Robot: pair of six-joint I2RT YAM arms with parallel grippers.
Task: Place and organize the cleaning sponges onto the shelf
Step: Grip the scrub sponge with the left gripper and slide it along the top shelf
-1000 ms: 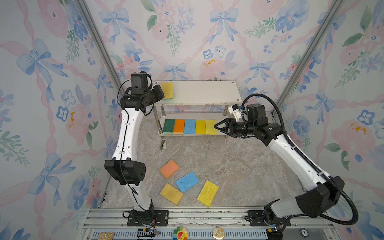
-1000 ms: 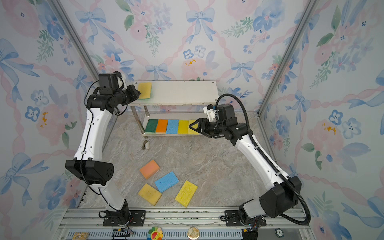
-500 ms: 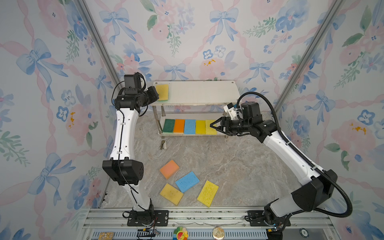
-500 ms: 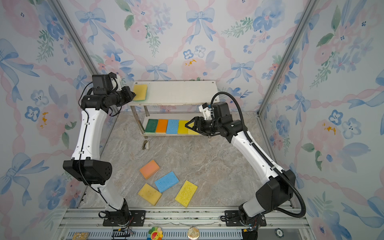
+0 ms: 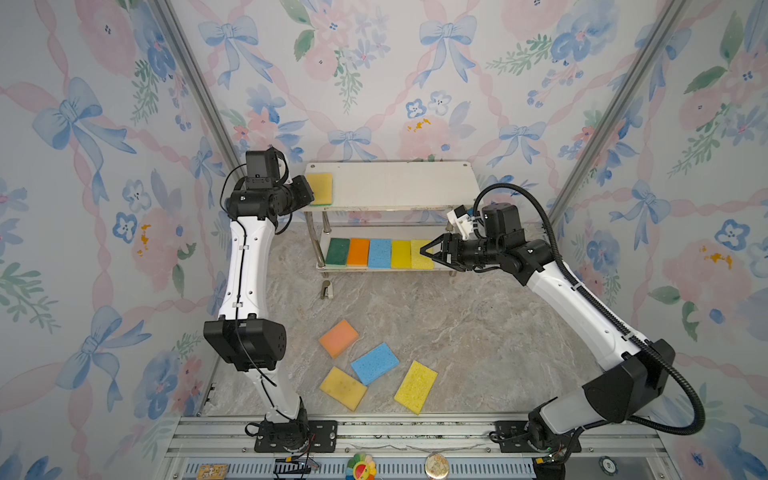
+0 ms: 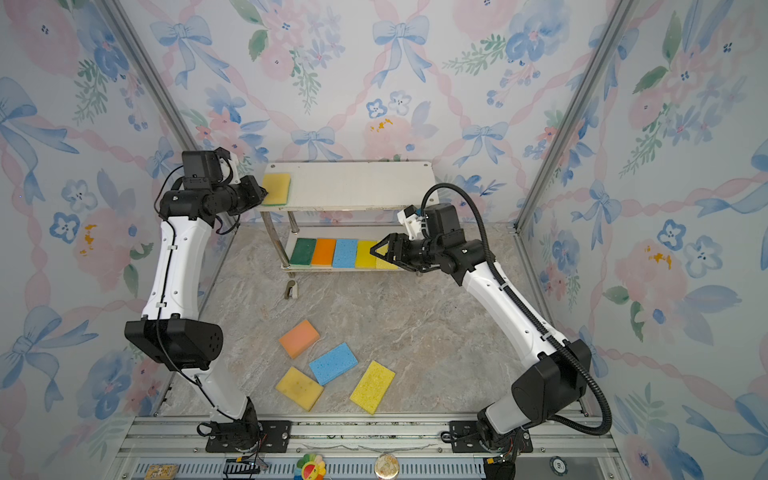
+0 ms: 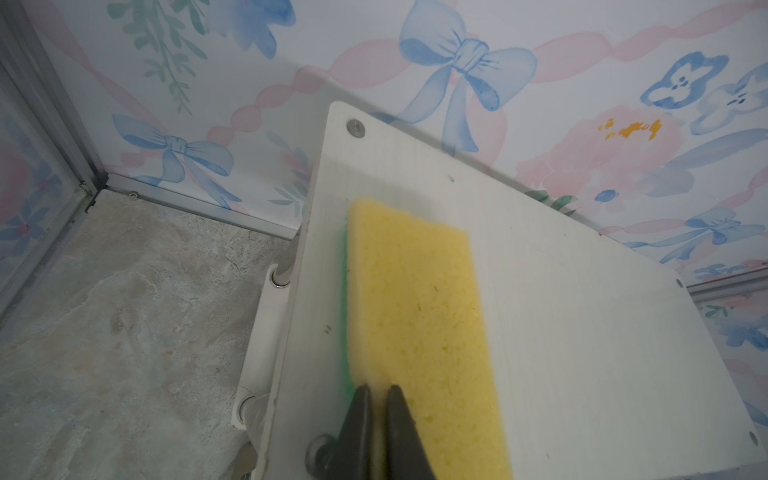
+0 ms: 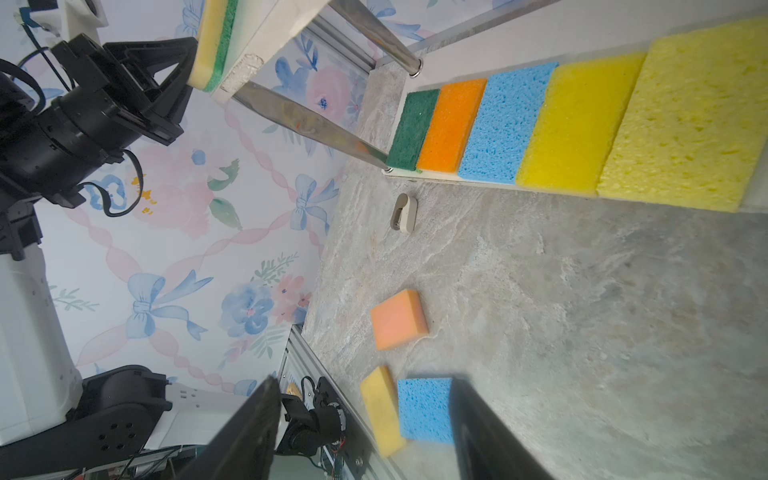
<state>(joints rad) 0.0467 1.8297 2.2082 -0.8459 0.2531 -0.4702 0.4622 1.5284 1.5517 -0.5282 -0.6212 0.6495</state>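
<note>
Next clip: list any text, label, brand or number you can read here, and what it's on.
No readable text in any view.
Too small to read: tan card, flower-shaped badge, round token and dark disc along the front rail.
The sponges and shelf show no print.
</note>
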